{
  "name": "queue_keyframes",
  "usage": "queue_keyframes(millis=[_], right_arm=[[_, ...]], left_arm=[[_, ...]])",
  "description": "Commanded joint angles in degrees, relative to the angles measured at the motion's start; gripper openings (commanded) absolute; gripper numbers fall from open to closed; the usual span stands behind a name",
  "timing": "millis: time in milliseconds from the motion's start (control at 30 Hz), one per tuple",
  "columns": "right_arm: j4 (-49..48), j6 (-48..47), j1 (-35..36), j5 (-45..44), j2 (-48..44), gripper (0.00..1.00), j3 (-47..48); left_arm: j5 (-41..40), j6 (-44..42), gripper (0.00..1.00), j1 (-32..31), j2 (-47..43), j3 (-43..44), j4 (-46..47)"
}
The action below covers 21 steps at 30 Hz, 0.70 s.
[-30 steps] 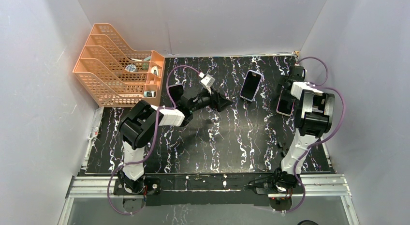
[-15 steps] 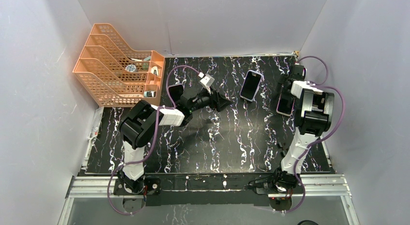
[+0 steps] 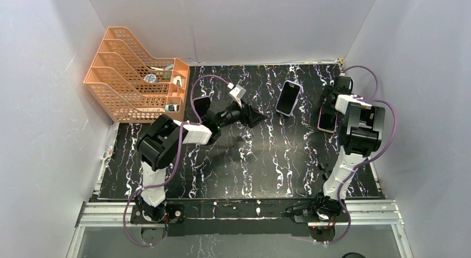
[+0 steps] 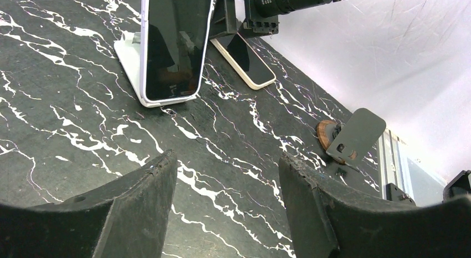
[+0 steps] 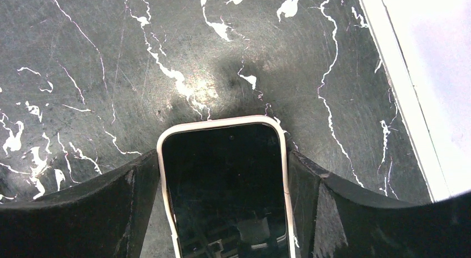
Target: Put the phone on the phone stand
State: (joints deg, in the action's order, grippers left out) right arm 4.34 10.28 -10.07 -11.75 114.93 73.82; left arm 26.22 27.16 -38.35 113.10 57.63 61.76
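Right gripper [image 5: 223, 158] is down flat on the black marble table [image 3: 250, 163], spread wide, with its 2 fingers [image 5: 139, 186] hard up against the long edges of the cream-cased phone [image 5: 225, 197]. The phone is lying face up by the right wall. Can't tell if it's actually pinched. Left gripper [image 4: 228, 175] hangs open over bare table, holding nothing. A 2nd phone [image 3: 288, 98] leans on a white stand [image 4: 129, 52] mid-back.

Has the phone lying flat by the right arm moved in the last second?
No: the flat phone keeps its place beside the same white veins of the table.
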Motion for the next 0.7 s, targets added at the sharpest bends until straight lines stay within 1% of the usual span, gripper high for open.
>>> queue_keyframes(millis=[0,200,333,500,667], right_arm=[[1.33,0.81,-0.13,2.66,2.13,0.82,-2.83],[0.13,1.24,-0.13,3.49,0.48,0.75,-4.24],[-0.49,1.7,-0.13,3.76,-4.01,0.73,-5.78],[-0.88,2.8,0.54,4.45,-11.95,0.72,-7.8],[-1.26,3.04,1.44,4.21,-15.52,0.7,-8.01]], left_arm=[[0.77,0.0,0.64,0.36,-0.39,-0.48,2.05],[0.71,0.17,0.64,0.35,-0.36,-0.72,2.1],[1.01,0.62,0.64,0.31,0.19,-0.42,2.34],[2.11,2.79,0.64,0.24,2.34,0.78,3.45],[3.09,4.8,0.63,0.11,3.85,1.62,4.93]])
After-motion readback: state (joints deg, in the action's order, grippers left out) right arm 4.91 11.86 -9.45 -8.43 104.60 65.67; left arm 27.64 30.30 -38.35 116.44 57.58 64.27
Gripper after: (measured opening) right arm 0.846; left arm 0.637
